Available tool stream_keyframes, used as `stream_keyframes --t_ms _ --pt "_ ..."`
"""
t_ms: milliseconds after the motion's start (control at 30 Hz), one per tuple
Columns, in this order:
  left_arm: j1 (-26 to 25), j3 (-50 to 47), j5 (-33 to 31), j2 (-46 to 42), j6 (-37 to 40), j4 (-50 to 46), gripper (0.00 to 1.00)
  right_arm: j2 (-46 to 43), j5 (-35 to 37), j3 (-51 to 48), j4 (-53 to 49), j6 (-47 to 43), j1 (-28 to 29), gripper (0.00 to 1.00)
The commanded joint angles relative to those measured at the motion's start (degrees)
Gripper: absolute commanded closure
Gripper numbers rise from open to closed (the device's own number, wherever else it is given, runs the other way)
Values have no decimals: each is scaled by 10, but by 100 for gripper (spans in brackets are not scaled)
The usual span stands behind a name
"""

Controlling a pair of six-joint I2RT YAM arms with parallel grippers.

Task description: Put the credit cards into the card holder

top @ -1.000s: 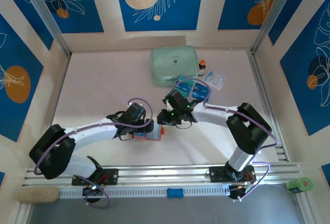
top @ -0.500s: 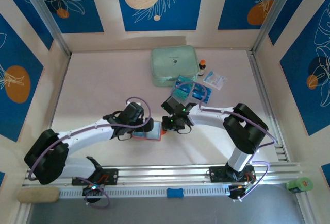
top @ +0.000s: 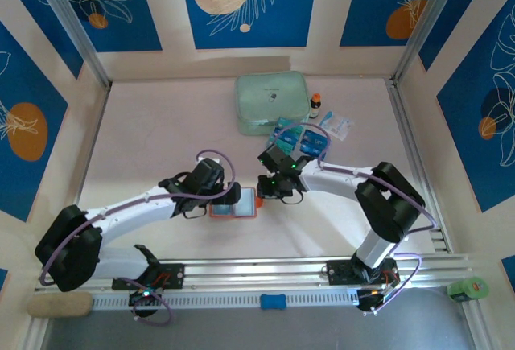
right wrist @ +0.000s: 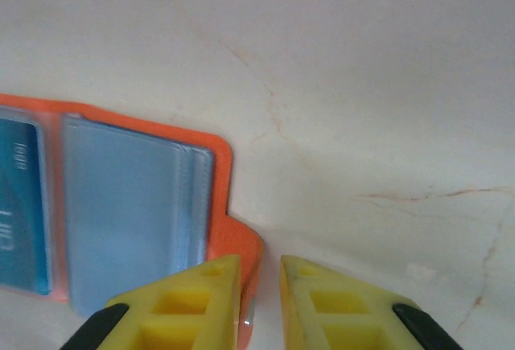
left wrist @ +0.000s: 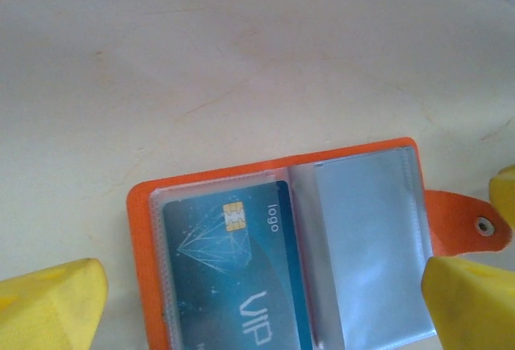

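Observation:
The orange card holder (top: 235,207) lies opened flat on the table between the two arms. In the left wrist view its left sleeve holds a teal credit card (left wrist: 229,269) with a chip and "VIP"; the right sleeve (left wrist: 370,237) looks empty. My left gripper (left wrist: 264,286) hovers over it, wide open, yellow fingers (left wrist: 48,306) outside both edges. My right gripper (right wrist: 259,286) is at the holder's snap tab (right wrist: 241,249), fingers a narrow gap apart; the tab's edge shows in that gap beside the left finger. More credit cards (top: 299,137) lie behind the right gripper.
A mint-green zip case (top: 271,102) sits at the back centre. A small bottle (top: 315,105) and a white-and-blue packet (top: 336,123) are to its right. Bare table stretches behind the left arm.
The card holder's right side was raised at the right gripper; now it lies flat and open. The left jaws have spread slightly wider. The right gripper shifted a little to the right.

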Motion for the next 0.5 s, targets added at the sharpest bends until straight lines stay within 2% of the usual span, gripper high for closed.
stream_keyframes --t_ms 0,233,467 --pt "-15 25 10 12 -8 6 0 -32 -50 5 20 4 -17 83" --pt "-32 22 5 34 -9 15 0 -12 -147 -5 89 31 -49 100" --pt "-36 5 -2 48 -4 20 0 31 -172 17 90 26 -44 100"
